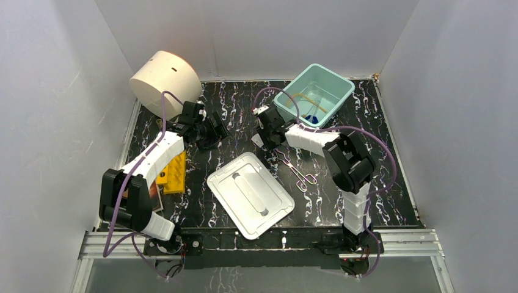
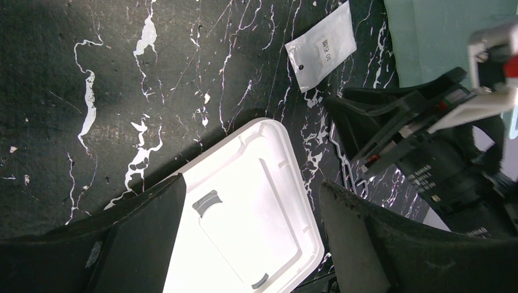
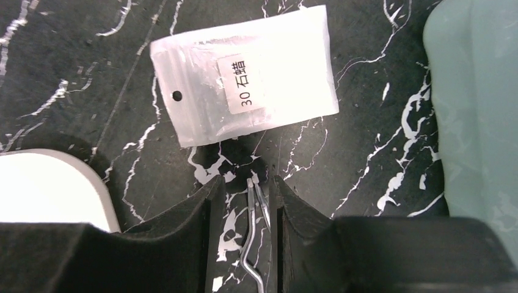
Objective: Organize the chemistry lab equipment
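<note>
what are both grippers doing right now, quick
left gripper: open, holding nothing.
right gripper: partly open, fingers either side of the tongs, not gripping yet.

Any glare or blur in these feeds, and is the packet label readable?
Left wrist: the white lid is blown out by glare. Right wrist: the packet is sharp and its label is readable; the teal bin at the edge looks soft. Top external: evenly lit, with the tongs thin but distinct.

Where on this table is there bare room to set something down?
Free: the mat's far strip between the white drum and teal bin, and the right edge beyond the right arm. Crowded: the middle, where white lid, tongs, packet and right gripper sit close together.
</note>
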Controlling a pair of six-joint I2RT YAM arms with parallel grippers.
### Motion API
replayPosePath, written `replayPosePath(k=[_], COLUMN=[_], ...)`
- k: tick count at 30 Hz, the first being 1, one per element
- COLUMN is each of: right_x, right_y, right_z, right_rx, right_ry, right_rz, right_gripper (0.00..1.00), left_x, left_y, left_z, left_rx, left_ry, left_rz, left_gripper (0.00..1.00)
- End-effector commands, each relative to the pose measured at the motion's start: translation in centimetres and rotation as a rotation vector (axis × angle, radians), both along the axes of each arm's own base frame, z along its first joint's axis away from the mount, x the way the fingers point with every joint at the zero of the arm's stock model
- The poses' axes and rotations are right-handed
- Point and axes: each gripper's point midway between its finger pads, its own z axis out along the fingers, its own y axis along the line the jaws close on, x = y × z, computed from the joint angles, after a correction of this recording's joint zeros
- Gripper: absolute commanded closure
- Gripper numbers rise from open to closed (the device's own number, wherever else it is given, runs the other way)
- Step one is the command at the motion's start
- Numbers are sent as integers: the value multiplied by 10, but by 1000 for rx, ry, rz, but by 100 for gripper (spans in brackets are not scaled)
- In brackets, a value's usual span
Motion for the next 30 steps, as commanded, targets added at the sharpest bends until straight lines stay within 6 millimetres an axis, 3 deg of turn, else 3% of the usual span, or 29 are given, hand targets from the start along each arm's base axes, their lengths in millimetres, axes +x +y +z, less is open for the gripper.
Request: replayPosePath(k=[1,7,12,16,25,30], right_x=[17,16,15,12,14,11], right_y=[5,0,-7,-4,-17,-23], right_z=[4,-4,-4,4,27,52], right_rx=[6,4,18,39,17,37], right_ry=[-33,3,15,4,-74,-109], right_rz=[1,-3,-11,16,8,10], right_gripper=[60,59,72,75,100,100], left_x=[3,3,4,4,4,6], left_y=[-1,-1,-1,0,-10,-16], left_z=[14,15,16,15,21,23], left_rx=[-17,-18,-17,-17,-61,-93], left_ry=[-31,-33,-37,-35,-51,-58], left_rz=[-12,-12,-11,-10,-53,-67], left_gripper=[21,21,21,21,21,23])
